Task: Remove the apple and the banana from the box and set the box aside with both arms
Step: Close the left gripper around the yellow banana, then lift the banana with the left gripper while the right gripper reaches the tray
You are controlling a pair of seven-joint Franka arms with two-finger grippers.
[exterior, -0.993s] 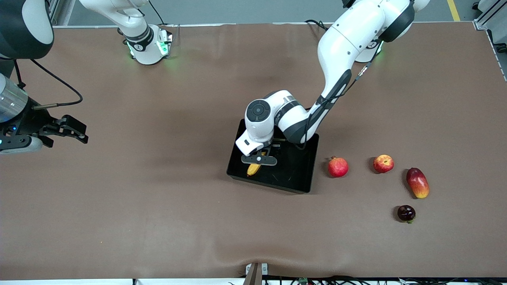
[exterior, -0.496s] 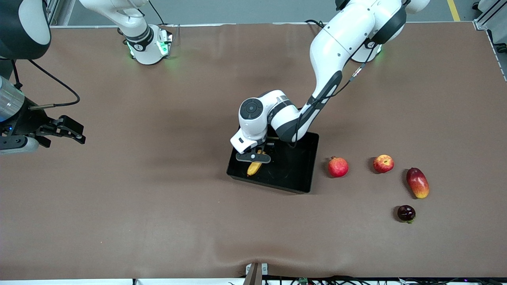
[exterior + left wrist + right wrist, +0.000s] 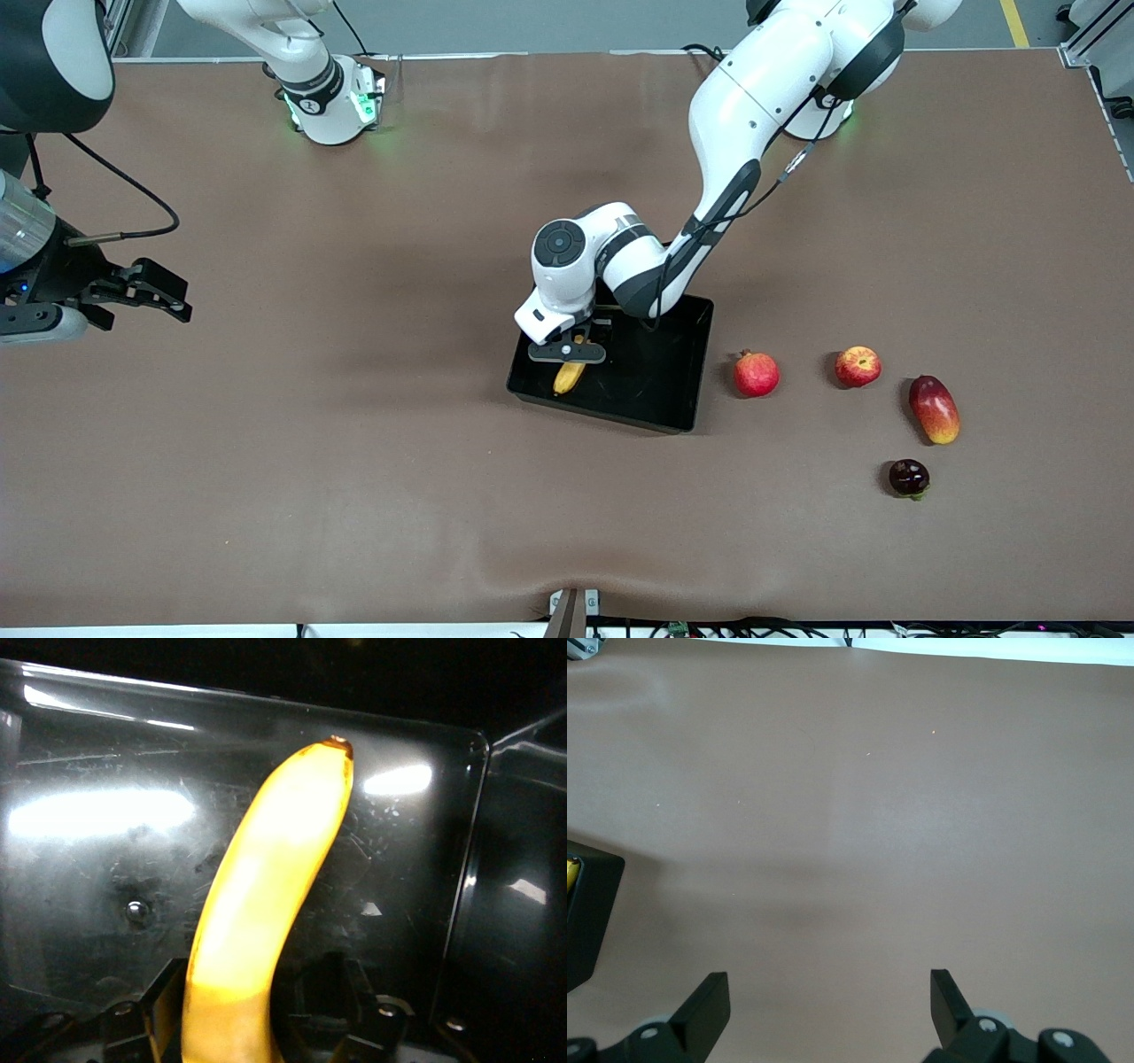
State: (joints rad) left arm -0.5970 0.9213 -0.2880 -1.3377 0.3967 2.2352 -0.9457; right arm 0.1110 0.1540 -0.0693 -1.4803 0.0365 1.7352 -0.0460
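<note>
Front view showed my left gripper point(image 3: 568, 353) closing around the banana point(image 3: 567, 377) low inside the black tray point(image 3: 660, 390), while my right gripper point(image 3: 146, 292) waited, fingers spread, above bare table point(image 3: 354, 461).

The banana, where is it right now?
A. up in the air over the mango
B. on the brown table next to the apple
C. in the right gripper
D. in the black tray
D: the banana lies in the black tray, under the left gripper, with the tray's floor around it in the left wrist view.
</note>
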